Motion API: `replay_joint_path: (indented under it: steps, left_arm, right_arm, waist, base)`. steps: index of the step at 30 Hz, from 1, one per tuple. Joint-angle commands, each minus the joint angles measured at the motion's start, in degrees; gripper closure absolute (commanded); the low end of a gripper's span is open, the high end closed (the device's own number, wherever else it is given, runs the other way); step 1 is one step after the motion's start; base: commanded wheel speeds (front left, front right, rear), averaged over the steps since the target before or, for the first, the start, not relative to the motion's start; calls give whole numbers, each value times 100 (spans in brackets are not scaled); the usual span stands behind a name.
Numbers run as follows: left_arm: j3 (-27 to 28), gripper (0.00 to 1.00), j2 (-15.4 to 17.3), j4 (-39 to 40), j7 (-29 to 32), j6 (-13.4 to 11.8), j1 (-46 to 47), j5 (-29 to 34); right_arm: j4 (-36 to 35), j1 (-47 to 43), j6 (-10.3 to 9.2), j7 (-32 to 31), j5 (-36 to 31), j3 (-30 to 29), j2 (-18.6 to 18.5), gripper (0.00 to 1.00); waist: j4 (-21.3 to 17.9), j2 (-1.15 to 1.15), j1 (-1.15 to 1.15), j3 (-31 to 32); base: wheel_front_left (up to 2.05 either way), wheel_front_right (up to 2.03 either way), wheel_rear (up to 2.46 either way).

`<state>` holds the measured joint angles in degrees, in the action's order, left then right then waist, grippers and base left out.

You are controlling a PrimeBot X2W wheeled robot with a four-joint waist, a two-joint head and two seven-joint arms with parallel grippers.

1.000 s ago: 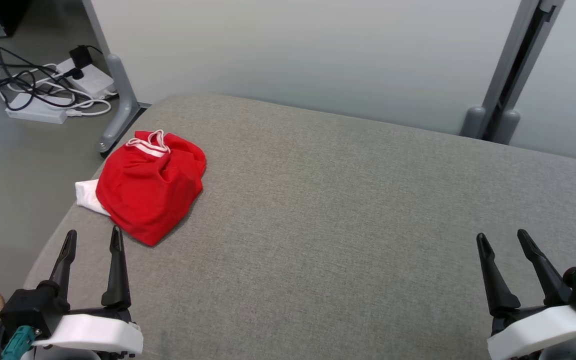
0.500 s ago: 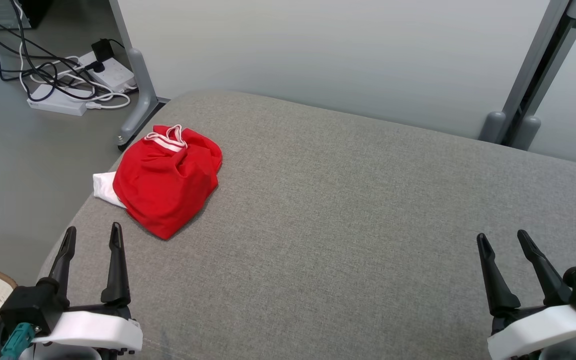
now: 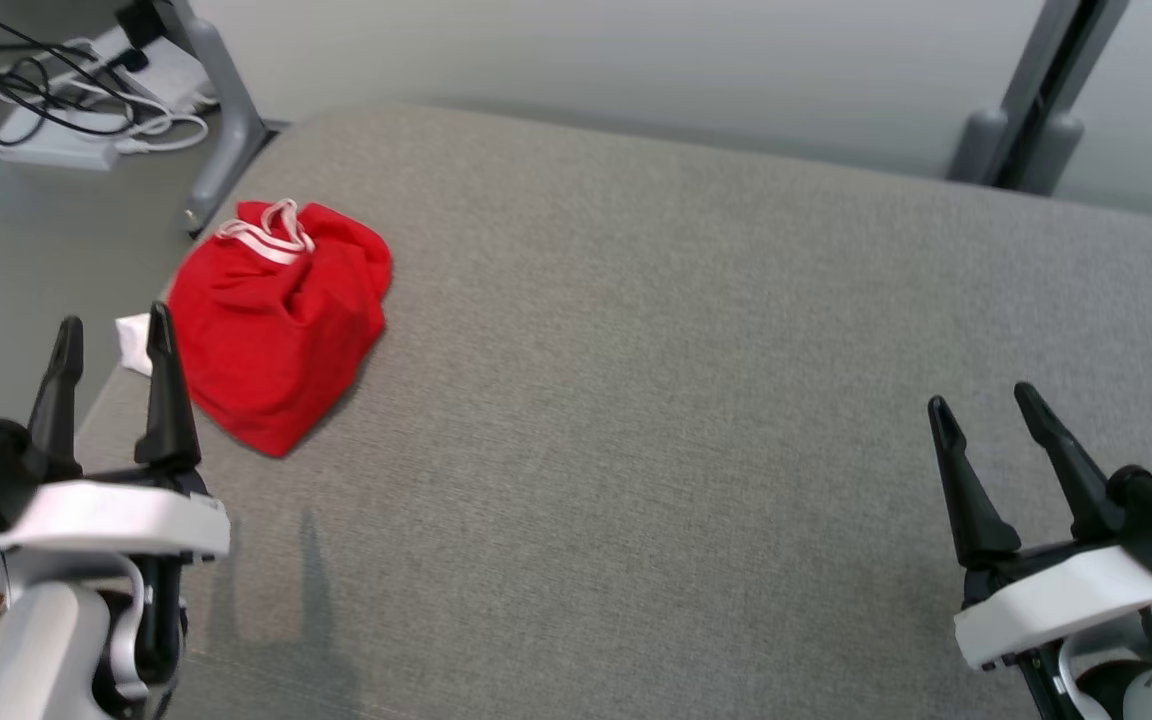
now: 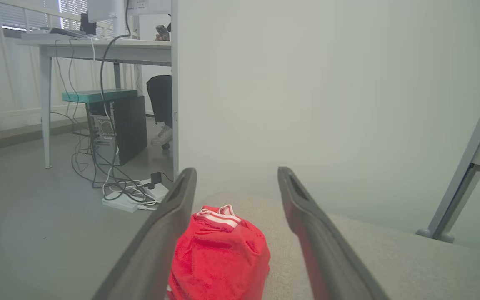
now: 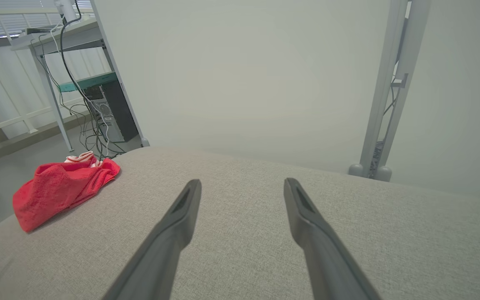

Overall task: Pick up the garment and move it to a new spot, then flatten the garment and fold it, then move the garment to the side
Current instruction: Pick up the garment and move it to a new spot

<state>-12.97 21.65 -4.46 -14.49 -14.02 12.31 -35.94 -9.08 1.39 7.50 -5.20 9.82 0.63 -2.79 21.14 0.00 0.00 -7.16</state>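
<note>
- Head view: the red garment (image 3: pixel 276 320) lies bunched in a heap near the far left corner of the grey padded surface (image 3: pixel 696 380), close to its left edge. A white-striped band shows at the heap's far end.
- A small white piece of cloth (image 3: pixel 133 338) pokes out from under the heap's left side, right at the edge of the surface.
- The left gripper (image 3: pixel 112 316) hovers at the lower left, its two dark fingers spread with nothing between them. One fingertip stands just beside the garment's left side; whether it touches the cloth cannot be told.
- The right gripper (image 3: pixel 980 396) hangs at the lower right over bare grey fabric, well apart from the garment, with its jaws wide and empty.
- Left wrist view: the garment sits ahead of the left gripper, framed between its fingers (image 4: pixel 169 233), striped band at the far end.
- Right wrist view: the spread fingers (image 5: pixel 173 233) point across bare surface, and the garment lies off to the far left near the corner.
- On the floor beyond that corner lie power strips (image 3: pixel 56 150) with tangled cables, beside a grey metal post (image 3: pixel 226 130).
- Farther back in the left wrist view stand a desk (image 4: pixel 98 48) and a computer tower (image 4: pixel 123 125), and a person's shoe (image 4: pixel 161 136) shows at the edge of a pale partition (image 4: pixel 306 83).
</note>
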Motion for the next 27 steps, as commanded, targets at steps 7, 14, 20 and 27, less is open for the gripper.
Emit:
replay_joint_path:
  steps: [7,14,20,27]
  left_arm:
    - [22,0,-121,-1761,214,667,1127,-477]
    - [16,0,-329,-3433,284,1265,1911,-814]
    - [-32,57,-515,-4957,208,1751,2610,-922]
    - [72,100,-391,-5280,-72,1950,2893,-717]
  right_arm:
    - [-245,400,-2,-213,-298,97,-27,0]
    - [-328,648,-2,-270,-449,147,-43,0]
    - [-293,823,-2,-245,-500,191,-67,0]
    - [-202,835,-2,-155,-460,35,-62,0]
  waist:
    - [-508,0,0,-1130]
    - [-667,0,0,-1626]
    - [-724,0,0,-1884]
    - [-749,0,0,-1770]
  base:
    - [0,0,0]
    - [0,0,0]
    - [0,0,0]
    - [0,0,0]
